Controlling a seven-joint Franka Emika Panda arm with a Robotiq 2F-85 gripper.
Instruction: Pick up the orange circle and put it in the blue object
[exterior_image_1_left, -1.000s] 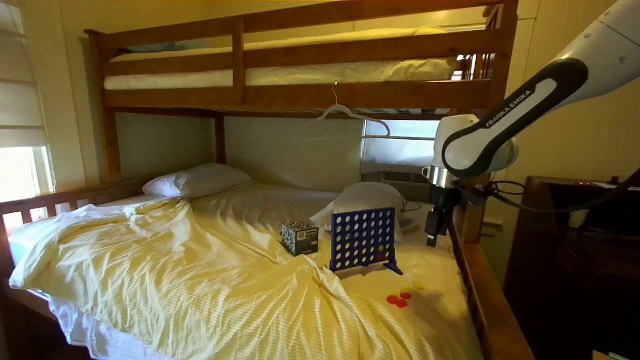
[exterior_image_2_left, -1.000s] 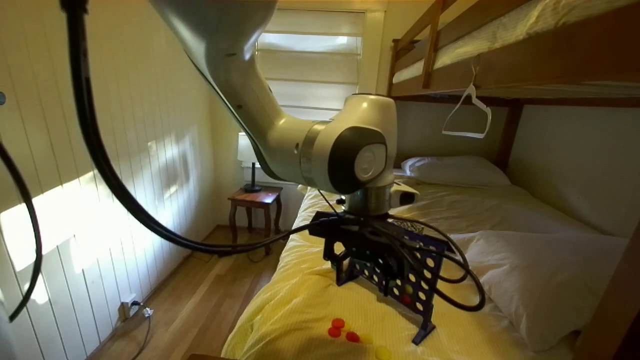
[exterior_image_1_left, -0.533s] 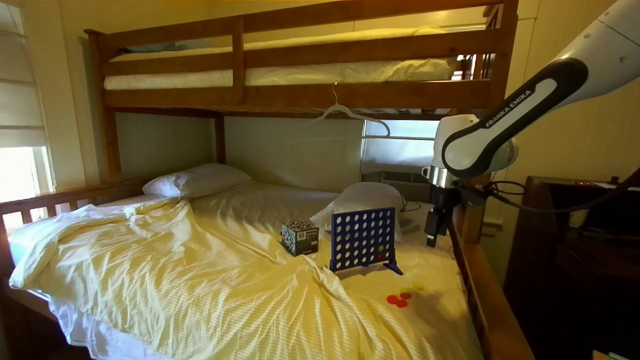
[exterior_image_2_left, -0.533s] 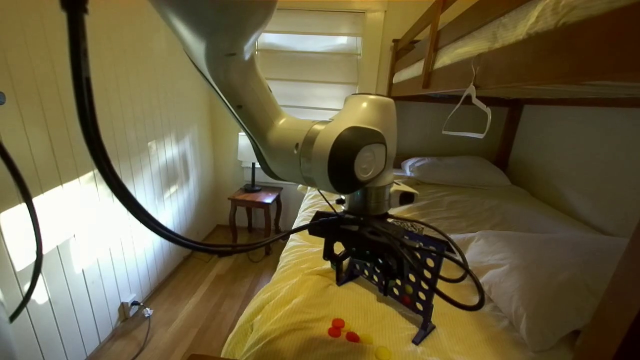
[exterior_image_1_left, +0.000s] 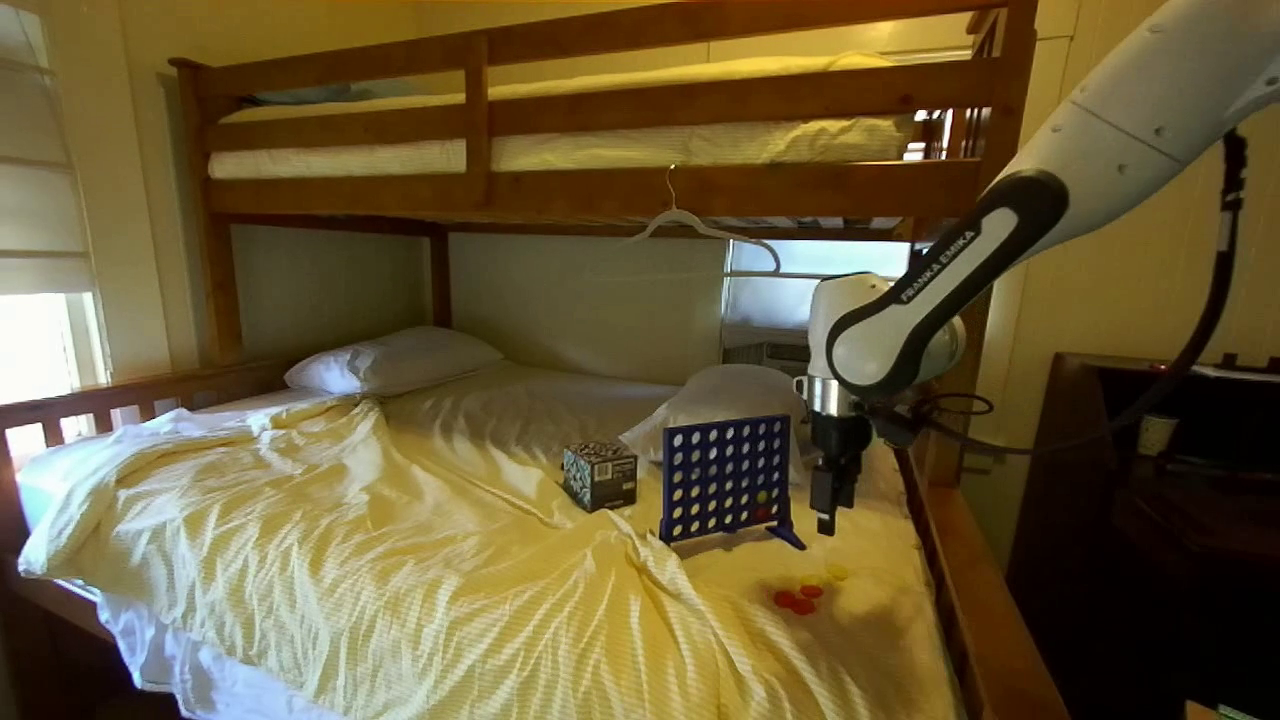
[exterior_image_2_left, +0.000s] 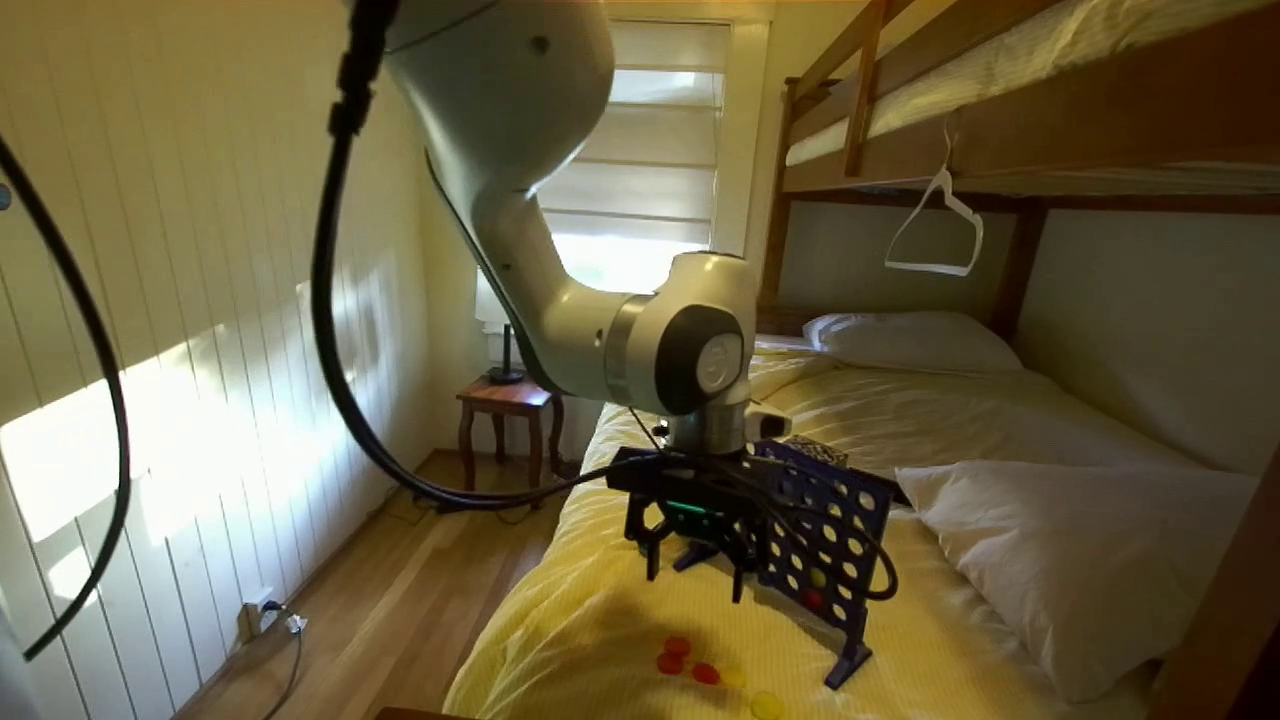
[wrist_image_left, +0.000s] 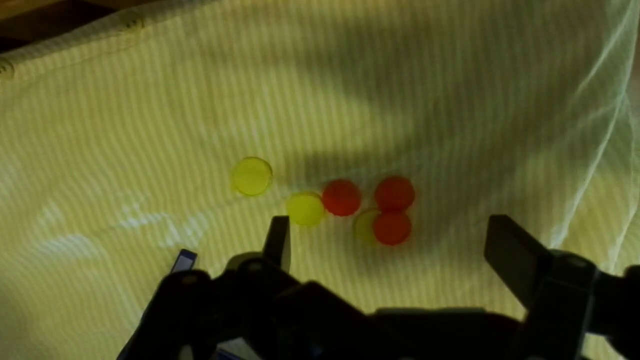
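Near the railed edge of the yellow-sheeted bed, hovered with black metal gripper spread wide and empty, presumably to straddle a flat, round orange-red token below; had dark-blue holed plastic grid upright nearby, probably for top-slotting.

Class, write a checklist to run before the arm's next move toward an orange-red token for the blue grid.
Orange-red tokens in the wrist view: ok, three show.
One lying by itself: not ok, each seems to touch or overlap another token.
Hand open and empty: ok.
Hand down at token level: not ok, it hangs above the bedding.
Blue grid upright: ok.
Which token is meant: cannot tell.
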